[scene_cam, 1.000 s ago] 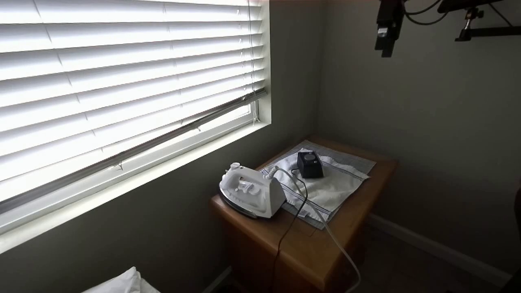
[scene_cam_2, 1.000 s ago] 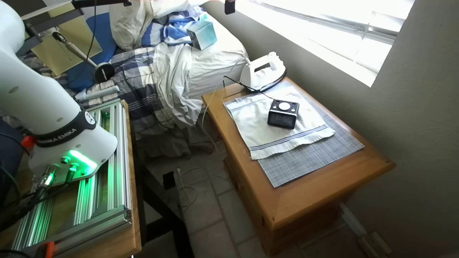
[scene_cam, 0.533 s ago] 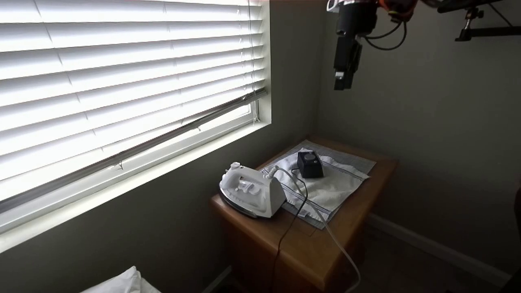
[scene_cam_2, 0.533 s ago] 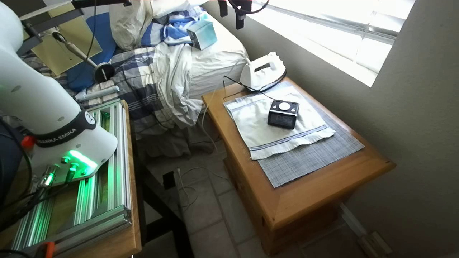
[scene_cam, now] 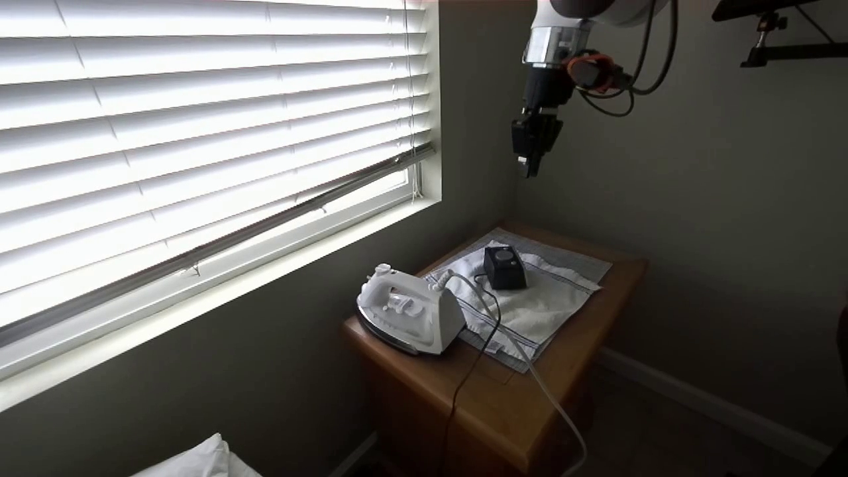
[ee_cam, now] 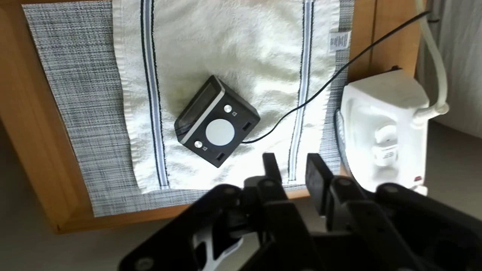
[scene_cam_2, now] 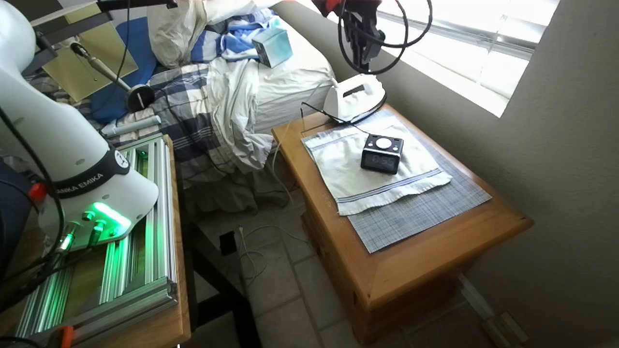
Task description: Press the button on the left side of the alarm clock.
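Note:
The alarm clock (ee_cam: 216, 113) is a small black box with a large pale round button (ee_cam: 220, 132) on top. A small silver button (ee_cam: 228, 108) and another small silver button (ee_cam: 198, 144) flank it; seen from the display side in an exterior view, the left-hand button (scene_cam_2: 370, 144) is visible. In both exterior views the clock sits upright on a towel. My gripper (ee_cam: 293, 160) is above the nightstand and apart from the clock, its fingers parted by a narrow gap with nothing between them. In an exterior view the gripper (scene_cam: 528, 167) hangs well above the clock.
A white iron (ee_cam: 384, 131) with a pale cord stands beside the clock on the wooden nightstand (scene_cam_2: 435, 266). The clock's thin black cord (ee_cam: 320, 90) runs past the iron. Under the towel (scene_cam_2: 348, 169) lies a grey mat (scene_cam_2: 416, 217). Window blinds (scene_cam: 199, 132) are close by.
The arm has come down and across, bringing the gripper closer above the nightstand and the clock. Its fingers have drawn nearer together. The clock and iron have stayed put.

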